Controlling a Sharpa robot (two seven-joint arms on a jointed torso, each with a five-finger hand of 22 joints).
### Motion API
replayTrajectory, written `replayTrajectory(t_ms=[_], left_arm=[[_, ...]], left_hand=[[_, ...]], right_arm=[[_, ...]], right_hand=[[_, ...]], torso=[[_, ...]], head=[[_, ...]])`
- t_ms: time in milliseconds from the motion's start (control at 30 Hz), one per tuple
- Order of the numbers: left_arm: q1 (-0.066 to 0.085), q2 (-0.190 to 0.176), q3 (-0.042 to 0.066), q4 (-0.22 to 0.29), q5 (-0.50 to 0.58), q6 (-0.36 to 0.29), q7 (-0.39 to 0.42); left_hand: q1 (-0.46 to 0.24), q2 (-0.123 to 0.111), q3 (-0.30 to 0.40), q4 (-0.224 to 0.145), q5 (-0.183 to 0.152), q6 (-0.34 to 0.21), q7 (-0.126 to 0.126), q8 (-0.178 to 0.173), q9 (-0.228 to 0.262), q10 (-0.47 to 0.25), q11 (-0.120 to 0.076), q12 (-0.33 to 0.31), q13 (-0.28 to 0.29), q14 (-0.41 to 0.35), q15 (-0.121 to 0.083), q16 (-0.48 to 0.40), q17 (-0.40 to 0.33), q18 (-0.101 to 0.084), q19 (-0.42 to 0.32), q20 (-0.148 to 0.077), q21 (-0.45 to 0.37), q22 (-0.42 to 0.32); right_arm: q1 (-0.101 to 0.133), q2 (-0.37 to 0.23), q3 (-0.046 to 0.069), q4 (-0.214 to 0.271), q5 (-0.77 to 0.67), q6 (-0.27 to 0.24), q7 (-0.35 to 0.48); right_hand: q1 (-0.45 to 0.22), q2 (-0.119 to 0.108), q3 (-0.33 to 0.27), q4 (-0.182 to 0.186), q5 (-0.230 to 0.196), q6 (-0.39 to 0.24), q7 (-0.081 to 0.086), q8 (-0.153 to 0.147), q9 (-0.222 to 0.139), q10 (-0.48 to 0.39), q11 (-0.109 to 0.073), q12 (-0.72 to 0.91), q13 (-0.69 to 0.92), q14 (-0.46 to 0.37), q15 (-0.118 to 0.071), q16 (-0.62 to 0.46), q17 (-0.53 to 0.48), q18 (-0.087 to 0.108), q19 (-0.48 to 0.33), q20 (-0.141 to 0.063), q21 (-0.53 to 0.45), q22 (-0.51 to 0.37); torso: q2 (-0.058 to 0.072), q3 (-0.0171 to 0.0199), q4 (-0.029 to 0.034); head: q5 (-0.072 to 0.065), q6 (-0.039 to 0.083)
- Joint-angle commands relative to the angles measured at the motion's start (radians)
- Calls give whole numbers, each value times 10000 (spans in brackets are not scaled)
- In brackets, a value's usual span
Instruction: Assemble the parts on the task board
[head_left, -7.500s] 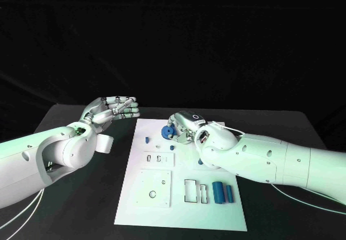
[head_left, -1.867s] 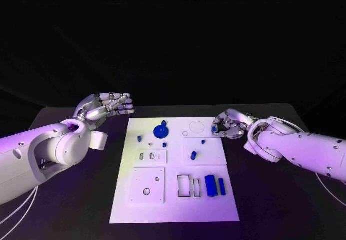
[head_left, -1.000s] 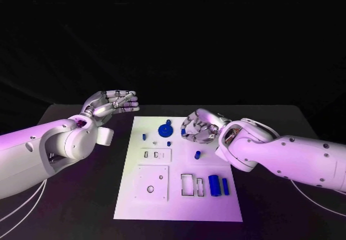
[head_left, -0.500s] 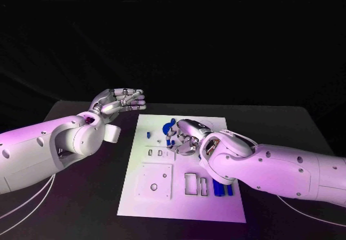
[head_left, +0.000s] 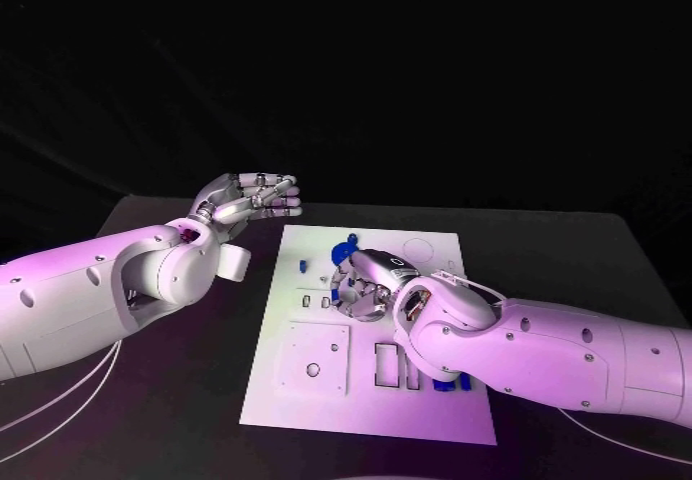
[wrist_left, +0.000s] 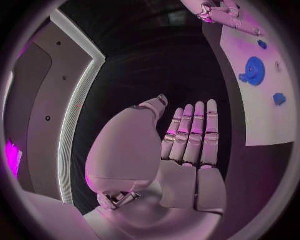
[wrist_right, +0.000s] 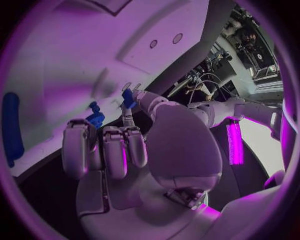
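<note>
The white task board (head_left: 296, 408) lies in the middle of the black table. My right hand (head_left: 368, 287) hovers low over the board's middle, fingers curled. In the right wrist view its thumb and a finger pinch a small blue part (wrist_right: 128, 97). A blue gear (head_left: 346, 248) stands at the board's far side just beyond that hand, and also shows as the gear (wrist_left: 253, 70) in the left wrist view. A small blue peg (head_left: 300, 267) stands near the board's left edge. My left hand (head_left: 254, 194) is raised beyond the board's far left corner, holding nothing.
Rectangular slots (head_left: 387, 364) and a square recessed plate (head_left: 315, 358) mark the board's near half. Blue long parts (head_left: 453, 383) peek out from under my right forearm. Bare black table (head_left: 577, 260) surrounds the board on both sides.
My right hand has swung from the board's right edge leftward to its middle. The left hand stays raised. The camera has shifted.
</note>
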Motion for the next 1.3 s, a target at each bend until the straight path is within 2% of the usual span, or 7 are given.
replayTrajectory(t_ms=[33,600,1300], left_arm=[[11,26,6,33,-37,204,17],[13,28,7,51,-37,214,-1],[13,37,7,46,-39,219,-10]], left_hand=[[90,4,-15,-53,34,-51,369,-33,-7,-32,-16,5,6,70,-19,-55,-11,60,54,3,-68,-8],[69,5,-15,-53,34,-37,362,-28,-5,-14,-22,13,8,80,-21,-63,-11,60,59,3,-71,-8],[69,5,-15,-53,34,-37,362,-28,-5,-14,-22,13,8,80,-21,-63,-11,60,59,3,-71,-8]], right_arm=[[-30,60,-4,-66,-483,121,-225],[-112,221,-33,-316,-814,292,-228],[-234,347,-56,-454,-808,434,-139]], right_hand=[[-116,-15,18,25,12,19,-41,132,307,368,-51,-64,1747,947,-31,22,2221,39,-57,-43,-58,735],[-181,-81,8,20,11,-3,-41,139,312,369,-52,-64,1748,945,-31,19,2213,38,-53,-44,-59,740],[-263,-166,-1,18,12,-61,-25,129,307,357,-41,-80,1734,944,-27,17,2207,45,-66,-41,-89,720]], torso=[[-2,6,-8],[7,-5,-5],[-16,6,-20]], head=[[56,-31],[125,-149],[153,-254]])
